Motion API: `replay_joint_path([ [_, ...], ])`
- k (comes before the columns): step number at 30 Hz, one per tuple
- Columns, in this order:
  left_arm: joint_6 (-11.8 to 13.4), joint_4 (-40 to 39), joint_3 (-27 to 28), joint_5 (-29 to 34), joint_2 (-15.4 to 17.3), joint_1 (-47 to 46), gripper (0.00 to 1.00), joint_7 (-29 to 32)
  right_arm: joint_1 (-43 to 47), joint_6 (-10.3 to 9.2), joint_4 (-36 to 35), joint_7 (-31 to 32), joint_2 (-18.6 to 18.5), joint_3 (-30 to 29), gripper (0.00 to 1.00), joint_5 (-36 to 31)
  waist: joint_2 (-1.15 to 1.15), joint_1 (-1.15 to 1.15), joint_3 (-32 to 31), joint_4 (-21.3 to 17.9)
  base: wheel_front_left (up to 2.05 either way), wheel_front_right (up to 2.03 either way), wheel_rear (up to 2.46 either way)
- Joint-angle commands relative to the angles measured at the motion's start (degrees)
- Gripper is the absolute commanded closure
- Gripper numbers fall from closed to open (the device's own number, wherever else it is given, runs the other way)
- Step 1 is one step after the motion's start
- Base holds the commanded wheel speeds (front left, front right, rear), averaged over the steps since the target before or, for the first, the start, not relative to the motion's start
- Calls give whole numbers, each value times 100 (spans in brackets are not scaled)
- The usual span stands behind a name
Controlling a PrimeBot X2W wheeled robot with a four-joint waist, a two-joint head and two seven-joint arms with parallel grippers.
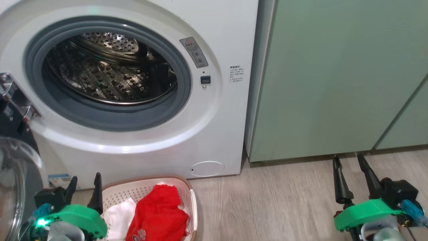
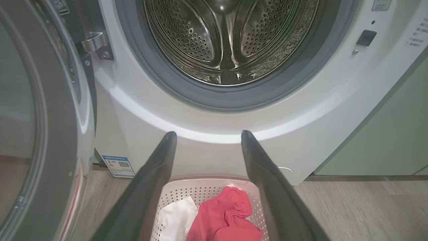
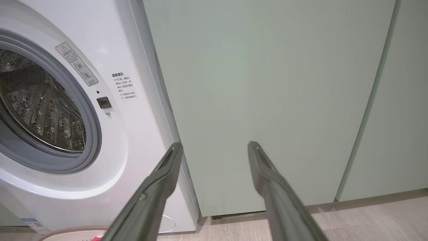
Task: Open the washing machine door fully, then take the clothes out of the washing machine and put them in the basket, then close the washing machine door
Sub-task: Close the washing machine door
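Left of the green cabinets (image 1: 334, 83): washing machine (image 1: 217, 134), door (image 1: 15, 174) swung wide open. Basket (image 1: 193, 201) on the floor (image 1: 284, 201) just in front, red jersey (image 1: 160, 211) and white garment (image 1: 117, 214) inside. Left gripper (image 1: 86, 177) by the basket's left rim, right gripper (image 1: 347, 156) near the cabinets. Both fingers spread, holding nothing.
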Motion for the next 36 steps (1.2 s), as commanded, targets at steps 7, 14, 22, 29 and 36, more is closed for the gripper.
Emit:
replay_joint_path([
  [7, 41, -133, 151, -10, 198, -285, 0, -40, -40, -3, -167, -62, -1, 125, 0, 11, 0, 0, 9, -3, -200, 193, 7],
  [14, 35, -178, 63, -1, 218, -288, 0, -27, -39, -3, -165, -62, 3, 131, 0, 15, 0, 0, 19, -3, -217, 209, 8],
  [22, -30, -260, 52, -100, 179, -290, 0, -37, -49, -3, -162, -62, 6, 126, 0, 16, 0, 0, 29, 2, -155, 151, 4],
  [29, -28, -293, 79, -128, 165, -275, 0, -45, -44, -3, -163, -62, 20, 113, 0, 6, 0, 0, 23, 2, -41, 41, 0],
  [36, 19, -370, 54, -119, 109, -229, 0, -49, -26, -3, -150, -62, 15, 94, 0, 15, 0, 0, 5, 36, 0, 0, 0],
])
